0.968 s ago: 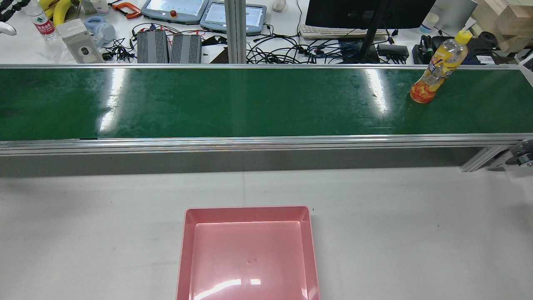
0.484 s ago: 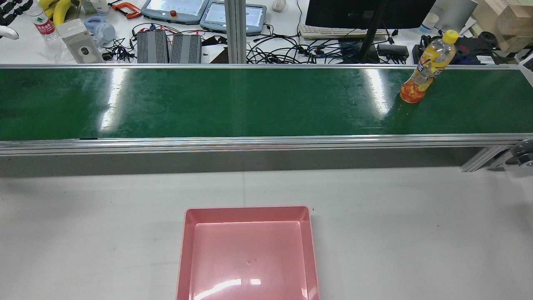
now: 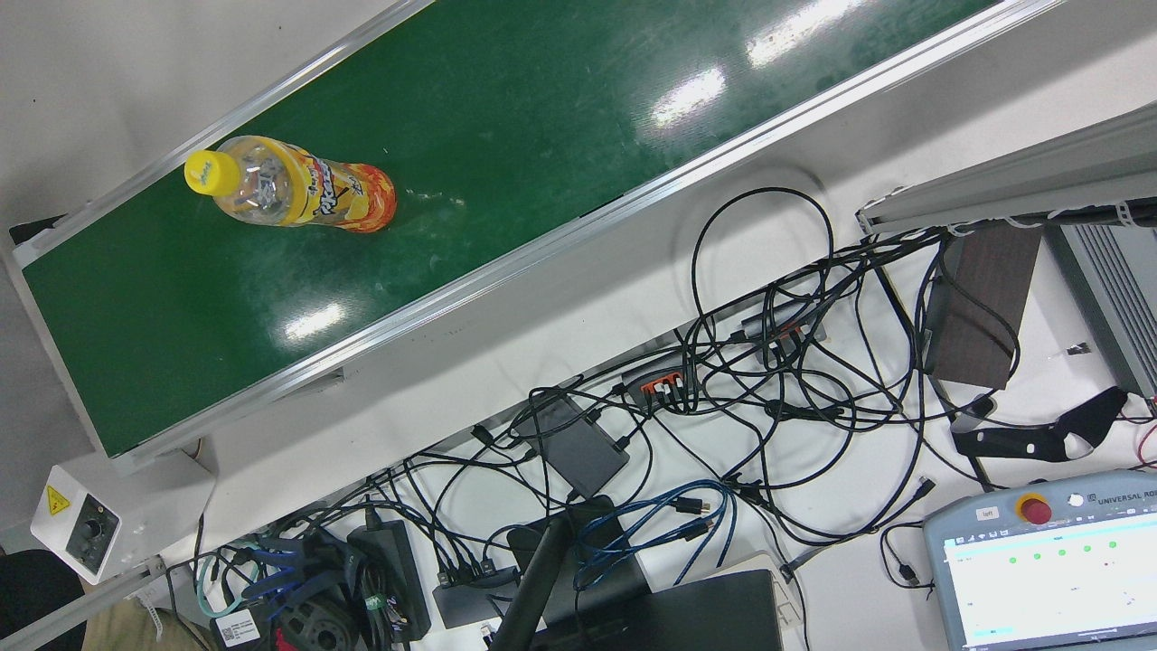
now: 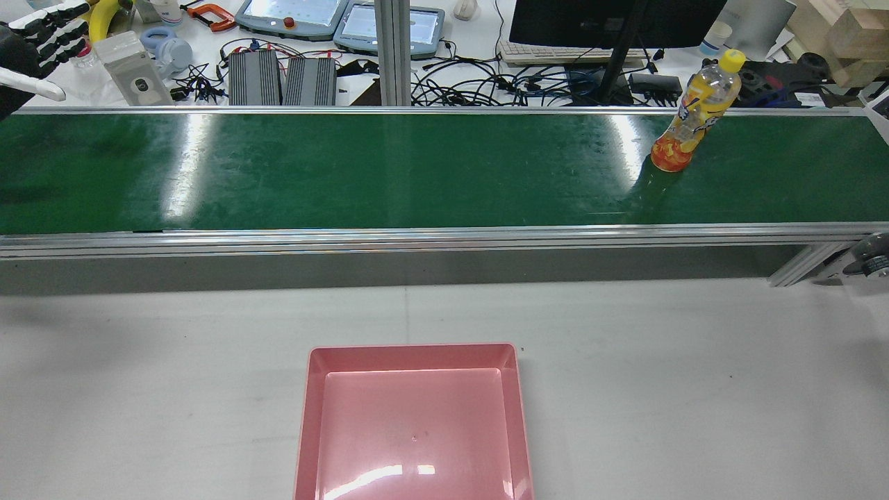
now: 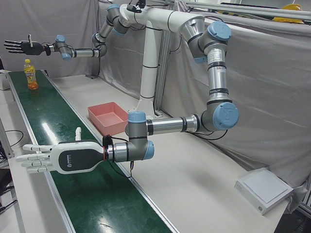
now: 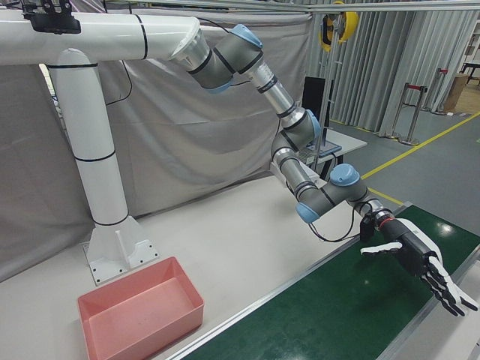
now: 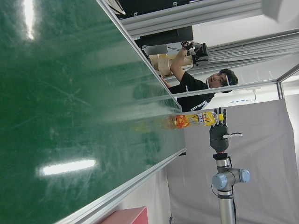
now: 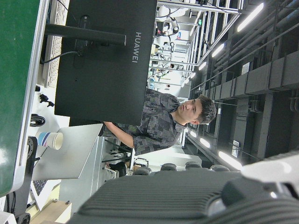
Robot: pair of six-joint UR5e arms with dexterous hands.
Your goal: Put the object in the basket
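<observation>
Bottle upright on the belt, basket empty, both hands open and holding nothing.

Surface: long glossy green conveyor belt (image 4: pixel 417 170) with aluminium side rails, light glare streaks on it; pale grey counter (image 4: pixel 694 389) beside it carries the pink basket (image 4: pixel 413 354). Bottle (image 4: pixel 691 114) (yellow cap, orange-yellow label, text too small to read) stands on the belt towards its right end in the rear view, well apart from the basket. Left hand (image 5: pixel 46 158) hovers over the belt, fingers (image 5: pixel 30 158) straight and spread. Right hand (image 5: pixel 19 46) is up above the bottle's end of the belt, fingers (image 5: pixel 10 45) spread too. Room: grey curtains, white pedestal, desk full of cables behind the belt. Readable writing: "HUAWEI" on monitor (image 8: pixel 105 60), "UNIVERSAL RO…" on teach pendant (image 3: pixel 1048 565).
</observation>
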